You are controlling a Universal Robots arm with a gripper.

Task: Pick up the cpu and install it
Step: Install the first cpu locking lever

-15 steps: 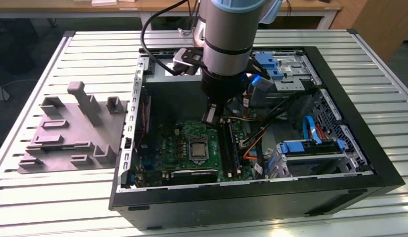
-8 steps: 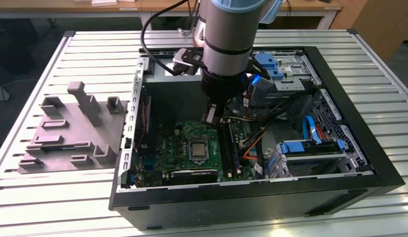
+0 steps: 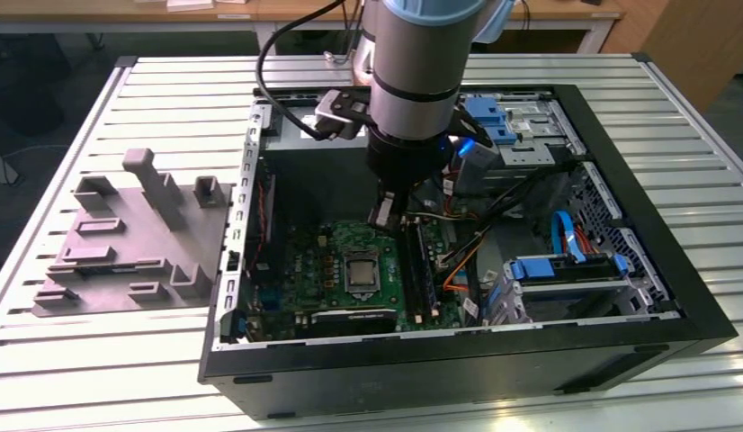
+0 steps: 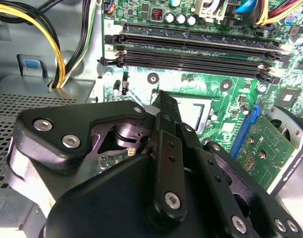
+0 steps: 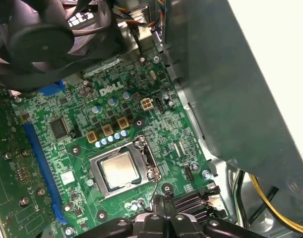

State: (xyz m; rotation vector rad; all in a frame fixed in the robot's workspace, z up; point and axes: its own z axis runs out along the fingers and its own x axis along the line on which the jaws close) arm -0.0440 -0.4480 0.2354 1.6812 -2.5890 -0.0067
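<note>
Hanging low inside the open computer case (image 3: pixel 659 297) just above the motherboard (image 5: pixel 87 124), the tool (image 3: pixel 381 214) has its fingers shut on nothing, while the cpu (image 5: pixel 120 171) already lies flat in its socket (image 5: pixel 99 189), apparently seated

The cpu (image 5: pixel 119 170), a small flat square with a dull silver top, lies level in its framed seat near the middle of the green motherboard (image 5: pixel 141 144), nothing touching it.
</note>
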